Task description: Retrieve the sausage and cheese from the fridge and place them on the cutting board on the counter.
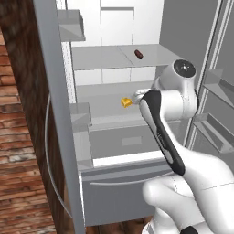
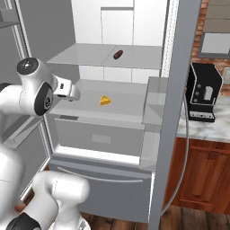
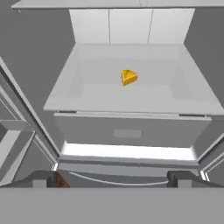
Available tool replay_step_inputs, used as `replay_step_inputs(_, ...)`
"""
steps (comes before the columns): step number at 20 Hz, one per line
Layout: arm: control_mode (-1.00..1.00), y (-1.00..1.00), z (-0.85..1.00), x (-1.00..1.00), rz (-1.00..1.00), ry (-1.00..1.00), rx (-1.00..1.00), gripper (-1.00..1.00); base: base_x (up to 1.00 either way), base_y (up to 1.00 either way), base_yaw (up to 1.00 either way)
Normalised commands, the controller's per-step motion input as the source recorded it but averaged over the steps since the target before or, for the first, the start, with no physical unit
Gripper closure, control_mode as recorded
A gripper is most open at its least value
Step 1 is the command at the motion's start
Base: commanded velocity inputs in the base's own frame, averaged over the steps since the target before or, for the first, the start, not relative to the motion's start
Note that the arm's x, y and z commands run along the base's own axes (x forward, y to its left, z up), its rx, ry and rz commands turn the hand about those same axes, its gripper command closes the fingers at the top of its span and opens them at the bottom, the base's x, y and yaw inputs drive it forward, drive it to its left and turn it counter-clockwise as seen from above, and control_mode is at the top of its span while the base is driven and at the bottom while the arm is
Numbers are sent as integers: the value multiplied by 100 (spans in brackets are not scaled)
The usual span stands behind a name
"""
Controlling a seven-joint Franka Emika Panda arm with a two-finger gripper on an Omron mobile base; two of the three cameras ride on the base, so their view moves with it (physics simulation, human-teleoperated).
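The fridge (image 1: 57, 114) stands with both doors open. On its upper shelf lies the dark reddish-brown sausage (image 1: 138, 54), also seen from the right (image 2: 118, 55). The yellow cheese (image 2: 105, 100) wedge sits one shelf lower, above the drawer, and shows in the left base view (image 1: 125, 102) and the hand view (image 3: 128, 77). My gripper (image 2: 74, 95) hovers at the front of that shelf, left of the cheese and short of it. In the hand view my gripper (image 3: 111, 181) is open, its fingertips wide apart with nothing between them. The cutting board is out of view.
A black coffee machine (image 2: 202, 92) stands on the marble counter (image 2: 197, 129) right of the fridge, over wooden cabinets. The right door's edge (image 2: 173, 112) and its bin flank the shelf. The left door carries bins (image 1: 215, 128). A brick wall (image 1: 18, 137) lies far left.
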Motion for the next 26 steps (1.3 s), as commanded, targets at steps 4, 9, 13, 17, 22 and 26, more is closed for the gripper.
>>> replay_step_inputs(4, -100, -59, 13, -11, -9, 0, -7, -100, 0, 0, 0)
replay_step_inputs(9, -100, -47, 13, -27, 0, -7, -1, -100, 0, 0, 0)
replay_step_inputs(13, -100, -33, 47, -60, 0, -12, -3, -100, 0, 0, 0)
replay_step_inputs(17, -100, -21, 60, -57, 0, -8, -5, -100, 0, 0, 0)
replay_step_inputs(22, -100, -21, 39, -35, 0, -2, -3, -100, 0, 0, 0)
replay_step_inputs(26, -100, -30, 14, -29, 0, -6, -2, -100, 0, 0, 0)
